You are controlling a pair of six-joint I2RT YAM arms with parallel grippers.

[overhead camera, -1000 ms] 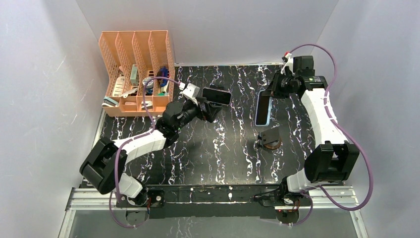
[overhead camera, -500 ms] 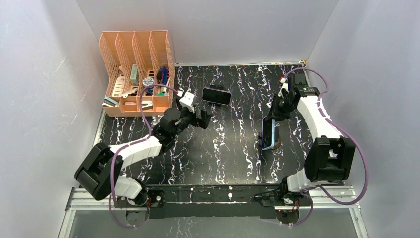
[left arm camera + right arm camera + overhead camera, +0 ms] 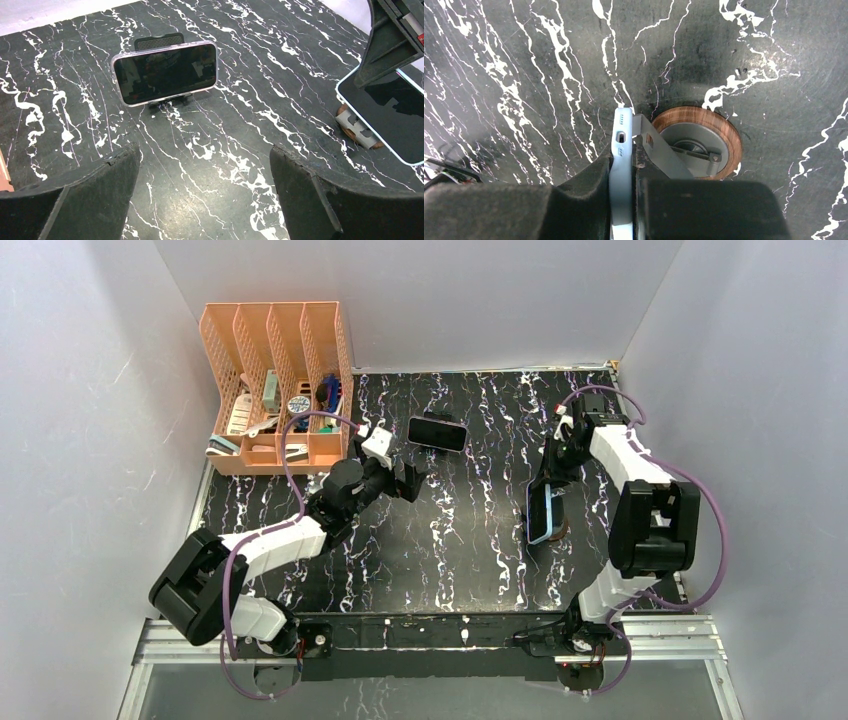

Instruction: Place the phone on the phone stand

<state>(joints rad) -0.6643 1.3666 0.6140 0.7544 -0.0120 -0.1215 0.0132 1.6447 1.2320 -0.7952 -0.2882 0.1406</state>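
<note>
A phone in a light-blue case stands on end, pinched by my right gripper. In the right wrist view the gripper is shut on the phone's edge. The phone's lower end is against the grey plate of the stand with a round wooden base. I cannot tell whether it rests on the lip. The left wrist view shows this phone and its stand at the right. My left gripper is open and empty, well above the table.
A second dark phone lies sideways on a black stand; the left wrist view shows that phone and its stand. An orange file organizer with several small items stands at the back left.
My right gripper has brought the light-blue phone down from the back onto the wooden-base stand. My left gripper has drawn back from the dark phone.
</note>
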